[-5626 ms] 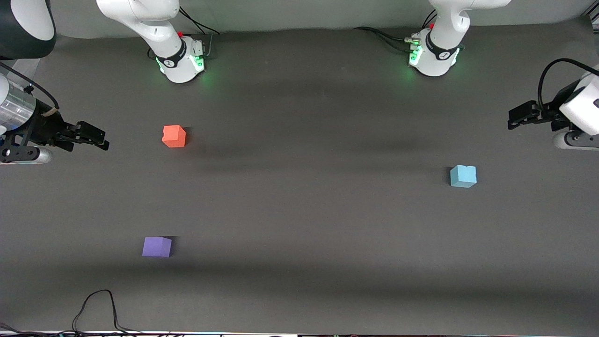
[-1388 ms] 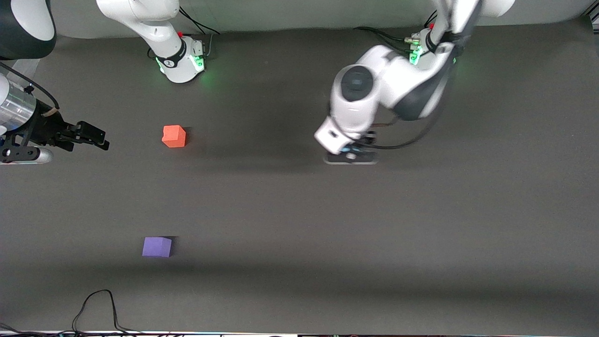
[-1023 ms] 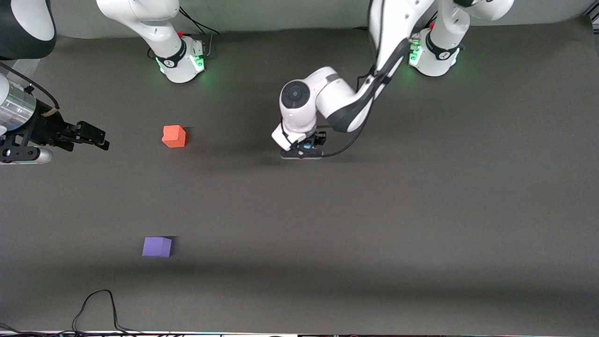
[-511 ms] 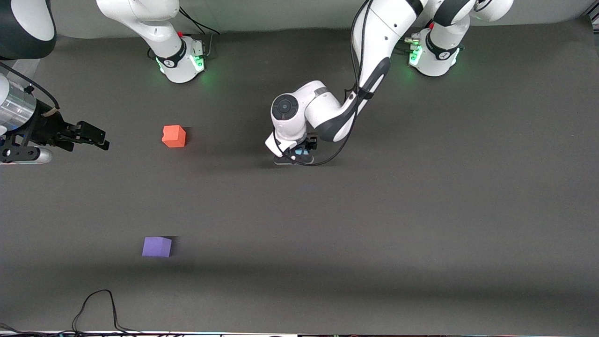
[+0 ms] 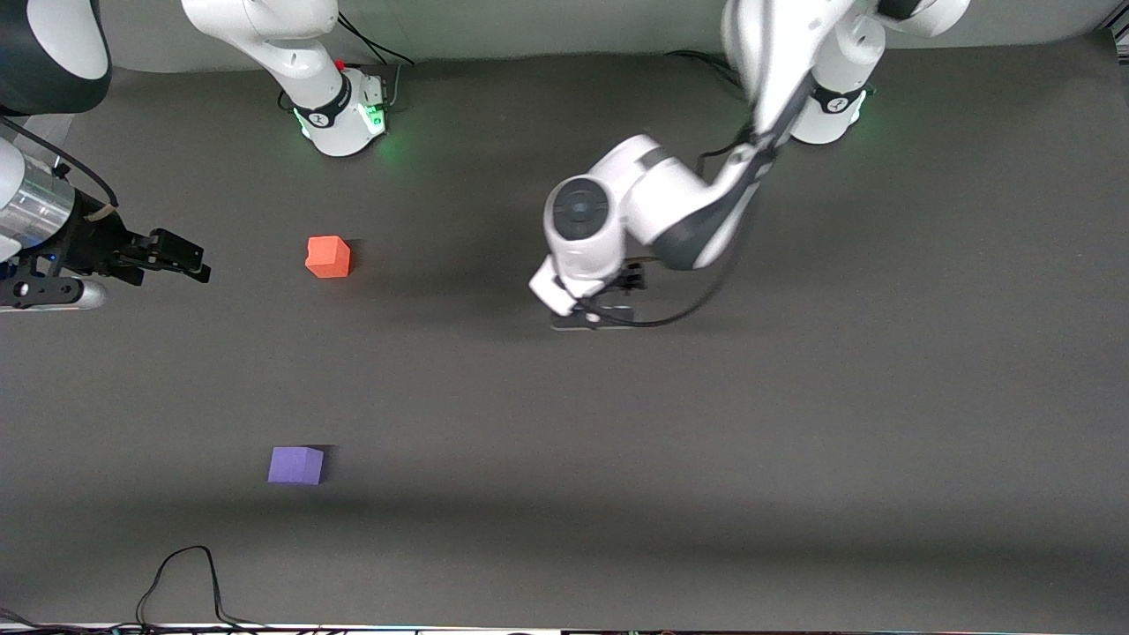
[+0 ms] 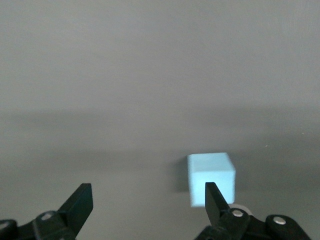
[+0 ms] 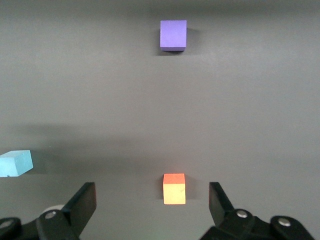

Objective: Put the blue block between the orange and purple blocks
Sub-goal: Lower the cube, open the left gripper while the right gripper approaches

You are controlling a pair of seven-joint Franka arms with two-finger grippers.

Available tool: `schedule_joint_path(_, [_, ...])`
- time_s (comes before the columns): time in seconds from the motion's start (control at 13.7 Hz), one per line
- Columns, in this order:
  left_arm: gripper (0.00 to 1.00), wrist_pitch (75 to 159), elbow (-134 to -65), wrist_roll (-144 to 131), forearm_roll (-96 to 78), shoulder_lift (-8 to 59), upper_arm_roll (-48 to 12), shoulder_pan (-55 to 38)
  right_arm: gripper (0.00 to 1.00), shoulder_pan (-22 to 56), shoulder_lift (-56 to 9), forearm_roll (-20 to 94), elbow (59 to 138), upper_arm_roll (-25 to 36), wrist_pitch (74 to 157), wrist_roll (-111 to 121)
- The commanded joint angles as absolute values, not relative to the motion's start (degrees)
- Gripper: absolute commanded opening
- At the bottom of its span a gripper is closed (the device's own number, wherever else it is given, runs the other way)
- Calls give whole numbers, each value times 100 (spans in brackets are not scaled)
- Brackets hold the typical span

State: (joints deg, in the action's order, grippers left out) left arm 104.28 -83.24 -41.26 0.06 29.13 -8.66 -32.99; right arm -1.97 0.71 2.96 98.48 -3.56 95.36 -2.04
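The blue block [image 6: 211,172] lies on the dark mat near the middle of the table; it also shows in the right wrist view [image 7: 15,163]. In the front view the left hand hides it. My left gripper [image 5: 613,300] hangs over it, open and empty [image 6: 147,192], with one finger in front of the block's edge. The orange block [image 5: 328,257] sits toward the right arm's end, and the purple block [image 5: 295,465] lies nearer to the front camera than it. My right gripper [image 5: 181,256] waits open at the right arm's end, with the orange block [image 7: 174,188] showing between its fingers [image 7: 151,192].
A black cable [image 5: 185,573] loops on the mat at the edge nearest the front camera. The two arm bases [image 5: 340,115] [image 5: 825,110] stand along the edge farthest from the camera. The purple block also shows in the right wrist view [image 7: 173,35].
My left arm carried the blue block from the left arm's end to the table's middle, let it go there, and has drawn back a little toward its own end. The right arm has not moved.
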Motion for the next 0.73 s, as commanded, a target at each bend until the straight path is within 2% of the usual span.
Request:
schedule_joint_path(0.0, [100,9749,-8561,-2984,-237,2181,-932,-2158,100,8,114,255,9940,-378,9466,-175])
schedule_joint_path(0.15, [100,9388,-8561,-2088,-220,2048,-905,-1349,100,498,62,264,9932,-378,9536,-464])
schedule_joint_path(0.44, [100,9202,-8587,-233,139,1873,-879,137,100,1799,-157,272,9940,-378,9659,-1465])
schedule_joint_path(0.66, [100,9202,-8604,596,246,1610,-879,904,100,2651,-570,281,9923,-387,10202,-2502])
